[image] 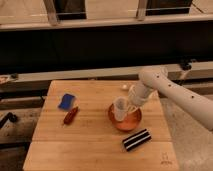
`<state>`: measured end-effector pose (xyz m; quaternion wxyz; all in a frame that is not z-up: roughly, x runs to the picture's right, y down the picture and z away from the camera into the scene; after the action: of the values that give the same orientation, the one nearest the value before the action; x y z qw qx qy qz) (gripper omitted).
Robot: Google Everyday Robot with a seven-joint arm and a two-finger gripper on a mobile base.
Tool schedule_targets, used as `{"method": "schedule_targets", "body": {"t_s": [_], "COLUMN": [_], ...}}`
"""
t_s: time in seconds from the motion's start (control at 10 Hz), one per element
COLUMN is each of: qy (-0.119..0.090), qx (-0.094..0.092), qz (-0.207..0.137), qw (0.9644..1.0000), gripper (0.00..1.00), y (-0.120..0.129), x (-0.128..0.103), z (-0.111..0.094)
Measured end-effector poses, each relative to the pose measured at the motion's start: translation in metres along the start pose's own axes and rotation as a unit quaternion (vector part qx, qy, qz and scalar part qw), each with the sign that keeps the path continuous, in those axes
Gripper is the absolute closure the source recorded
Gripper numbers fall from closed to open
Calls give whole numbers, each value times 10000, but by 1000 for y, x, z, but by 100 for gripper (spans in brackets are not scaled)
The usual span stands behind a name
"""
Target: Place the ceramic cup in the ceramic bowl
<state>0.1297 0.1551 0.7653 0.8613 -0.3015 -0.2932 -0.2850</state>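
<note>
The orange ceramic bowl (126, 121) sits on the wooden table (90, 145), right of centre. The white ceramic cup (120, 108) is upright over the bowl's inner left part, its base low in or just above the bowl. My gripper (128, 104) comes in from the right on a white arm and is at the cup's right side, touching it. I cannot tell if the cup rests on the bowl's floor.
A blue sponge-like block (66, 101) and a red-brown packet (70, 115) lie at the table's left. A black-and-white striped bar (137, 139) lies in front of the bowl. A small pale item (124, 87) is at the back edge. A dark counter runs behind.
</note>
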Motion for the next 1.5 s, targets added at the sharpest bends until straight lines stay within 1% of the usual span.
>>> {"method": "schedule_targets", "body": {"t_s": [0.2,0.3,0.4,0.6,0.8,0.9,1.0,1.1,1.3,1.4,1.5], "qy": [12,20,20,12,18,25,33,35,41,44,37], "qx": [12,23,27,44,57,63,75,81,108,114,120], "qz": [-33,-34,-39,-69,-78,-83,-83,-83,-103,-105,-119], "qw": [10000,10000,10000,10000,10000,9999,9999,9999,9999,9999,9998], "gripper": [45,44,46,66,84,87,85,80,79,76,77], "y": [0,1,2,2,4,3,4,4,5,6,6], "x": [-2,-2,-2,-2,-2,-2,-3,-3,-3,-3,-3], "z": [-3,-5,-6,-4,-5,-7,-9,-9,-8,-9,-9]}}
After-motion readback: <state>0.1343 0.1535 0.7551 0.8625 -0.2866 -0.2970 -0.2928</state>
